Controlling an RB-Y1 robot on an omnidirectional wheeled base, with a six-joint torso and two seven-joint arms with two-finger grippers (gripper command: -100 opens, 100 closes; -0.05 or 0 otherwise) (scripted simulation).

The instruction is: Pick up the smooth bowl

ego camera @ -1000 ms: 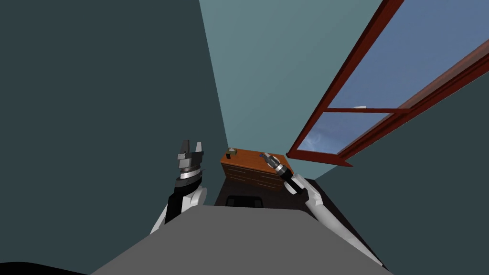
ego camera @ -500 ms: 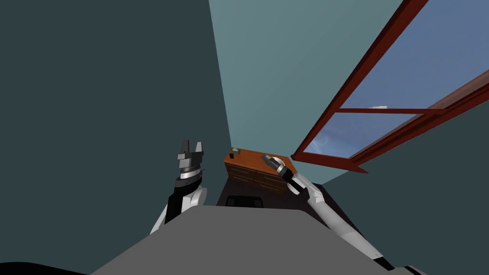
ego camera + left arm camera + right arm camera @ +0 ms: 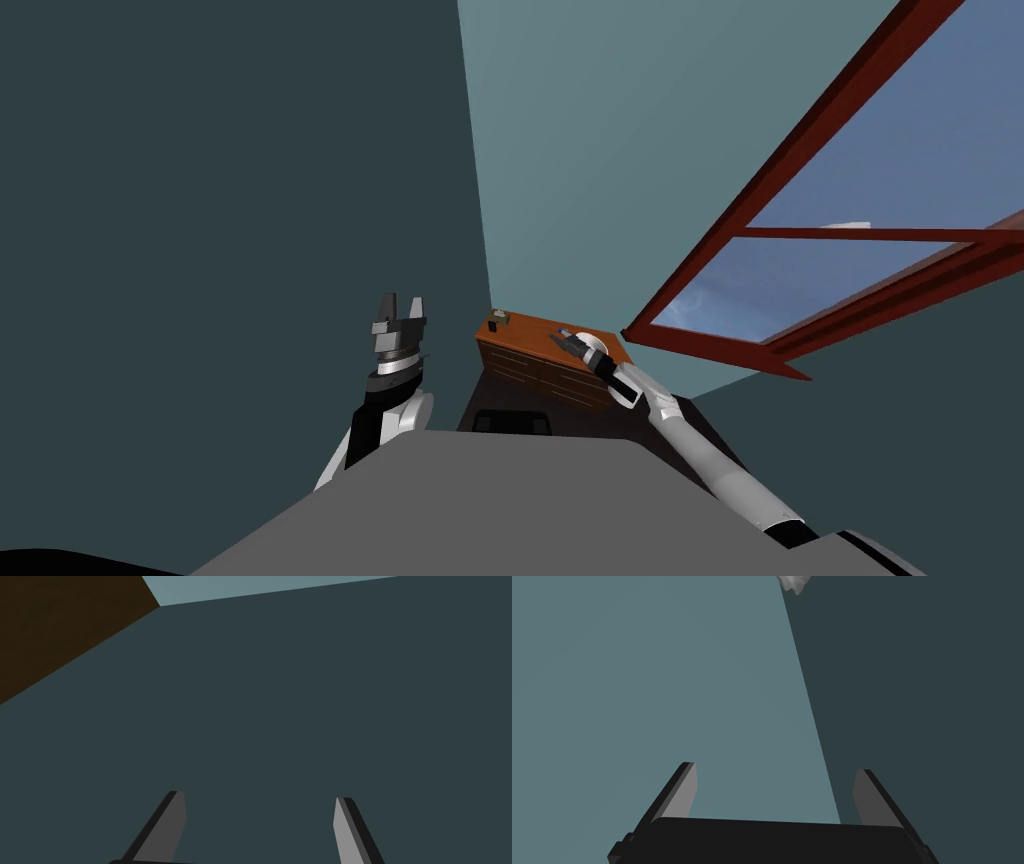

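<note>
Item: one smooth bowl (image 3: 592, 345), white, small and round, is recorded on the top of a brown wooden dresser (image 3: 530, 332) with drawer fronts, towards the end nearest the window (image 3: 760, 185). The bowl is partly covered by the right arm, so its full outline cannot be made out. The dresser is set in the corner where a pale blue-green wall (image 3: 600, 150) meets a darker slate wall (image 3: 200, 200). A second small object (image 3: 497, 320), dark with a pale top, is noted at the dresser's far end, well apart from the bowl; its kind cannot be told. The window is framed in dark red-brown, and blue sky is seen through it. The right gripper (image 3: 560, 337) is held out over the dresser top, just beside the bowl. Whether the bowl is touched cannot be told from the head view. In the right wrist view the right gripper (image 3: 774, 766) is seen with its fingers (image 3: 684, 791) spread wide and nothing held between them. It is aimed at the junction of the two walls, with a small pale grey fragment (image 3: 794, 582) noted far beyond the fingertips, unidentified. The left gripper (image 3: 400, 305) is raised beside the chest, away from the dresser. In its own view the left gripper (image 3: 260, 796) is likewise spread apart and empty.
</note>
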